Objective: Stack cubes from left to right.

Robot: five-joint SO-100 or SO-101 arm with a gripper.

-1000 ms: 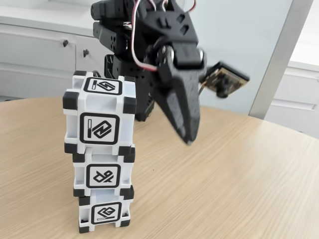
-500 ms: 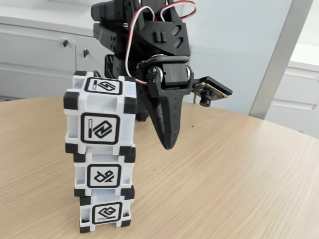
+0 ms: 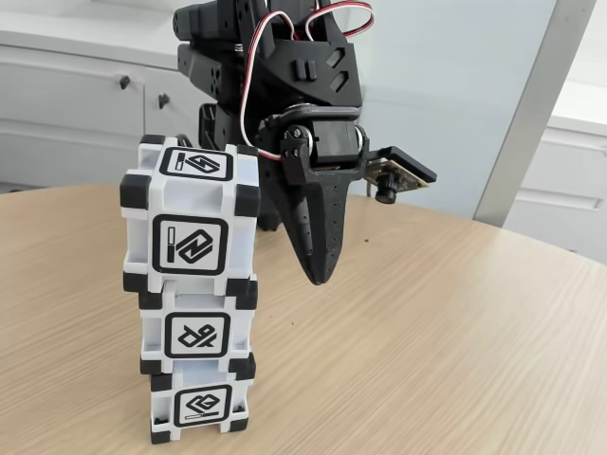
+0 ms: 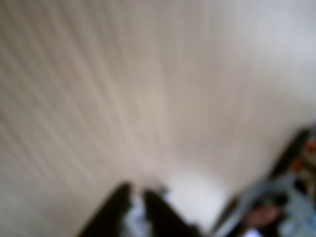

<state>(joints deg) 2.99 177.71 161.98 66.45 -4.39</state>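
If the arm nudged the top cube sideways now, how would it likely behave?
The top cube sits slightly offset on a three-high stack, so it would probably slide or tip off. It looks like rigid plastic, likely light, and a nudge might topple the middle cube too.

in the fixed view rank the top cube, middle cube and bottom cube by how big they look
1. Top cube, which looks clearly largest.
2. Middle cube.
3. Bottom cube, just above the frame's lower edge.

The middle and bottom look nearly alike. All three may be the same real size: the top one probably looks bigger because it sits nearer the camera.
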